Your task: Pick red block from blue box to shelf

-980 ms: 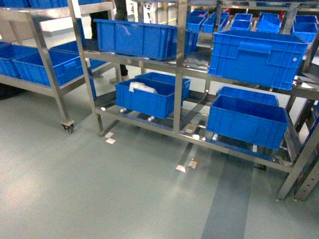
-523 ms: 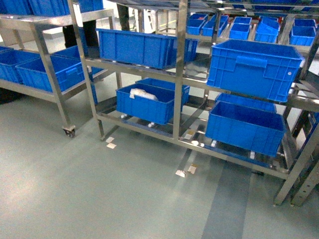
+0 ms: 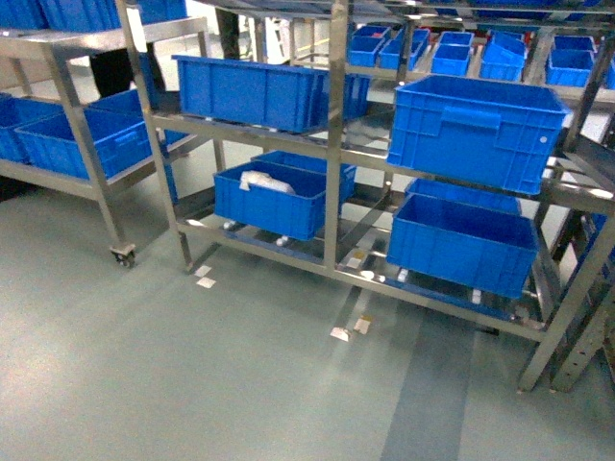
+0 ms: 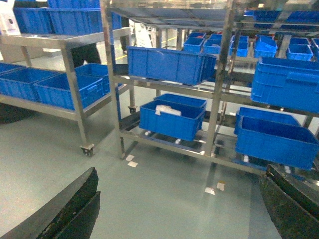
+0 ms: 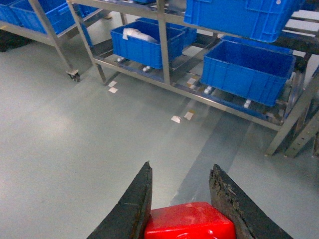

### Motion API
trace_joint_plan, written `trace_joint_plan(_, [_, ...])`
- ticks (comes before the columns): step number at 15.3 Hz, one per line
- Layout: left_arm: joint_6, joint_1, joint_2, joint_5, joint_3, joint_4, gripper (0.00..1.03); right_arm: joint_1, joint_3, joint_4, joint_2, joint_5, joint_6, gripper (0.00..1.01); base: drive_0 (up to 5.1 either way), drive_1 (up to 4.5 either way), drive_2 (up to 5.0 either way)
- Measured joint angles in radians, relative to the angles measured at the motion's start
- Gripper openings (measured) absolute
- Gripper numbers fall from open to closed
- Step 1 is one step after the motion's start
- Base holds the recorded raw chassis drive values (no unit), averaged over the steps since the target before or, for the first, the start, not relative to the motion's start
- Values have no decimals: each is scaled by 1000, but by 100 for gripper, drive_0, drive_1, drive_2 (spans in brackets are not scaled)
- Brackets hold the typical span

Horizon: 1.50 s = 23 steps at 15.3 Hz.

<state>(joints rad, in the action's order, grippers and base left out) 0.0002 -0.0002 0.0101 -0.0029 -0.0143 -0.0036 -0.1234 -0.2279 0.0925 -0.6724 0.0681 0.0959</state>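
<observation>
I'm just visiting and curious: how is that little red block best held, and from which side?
By its two flat side walls, as the right gripper does now: the red block sits between the jaws, one on each side. Its smooth, parallel walls suit a squeeze from the sides. Its underside is hidden here.

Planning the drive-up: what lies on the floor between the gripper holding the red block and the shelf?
In the right wrist view, bare grey floor, apart from small paper scraps lying just before the shelf; right gripper, red block.
</observation>
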Motion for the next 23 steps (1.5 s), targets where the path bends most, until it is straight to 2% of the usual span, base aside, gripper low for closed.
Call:
trace_joint_plan(4, [0,0,0,2,0,2,98,0,0,-2,1,0,0,28,-166,-166,-166])
trace_joint_plan(23, [0,0,0,2,0,0,98,0,0,-2,0,0,0,28,9,430,-412])
